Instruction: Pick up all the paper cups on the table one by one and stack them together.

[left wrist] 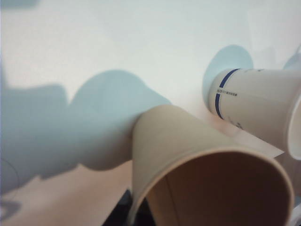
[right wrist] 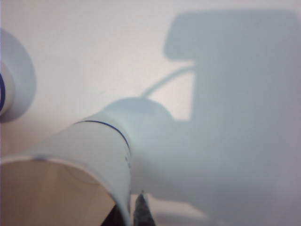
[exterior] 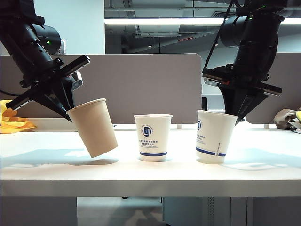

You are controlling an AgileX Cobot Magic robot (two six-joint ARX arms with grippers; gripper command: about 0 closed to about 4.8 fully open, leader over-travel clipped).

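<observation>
On the left of the surface (exterior: 56, 174), my left tool (exterior: 70, 101) is clamped on the tilted brown kraft cup (exterior: 94, 127). The middle white cup (exterior: 153, 137) stands alone. My right tool (exterior: 233, 113) pinches the right white cup (exterior: 214, 136), tipped. Nothing is stacked yet.

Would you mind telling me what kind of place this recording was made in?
Probably an open-plan office: a white desk top backed by grey partition panels, with strip lights under an exposed ceiling. Both grippers, left and right, hold paper cups.
</observation>
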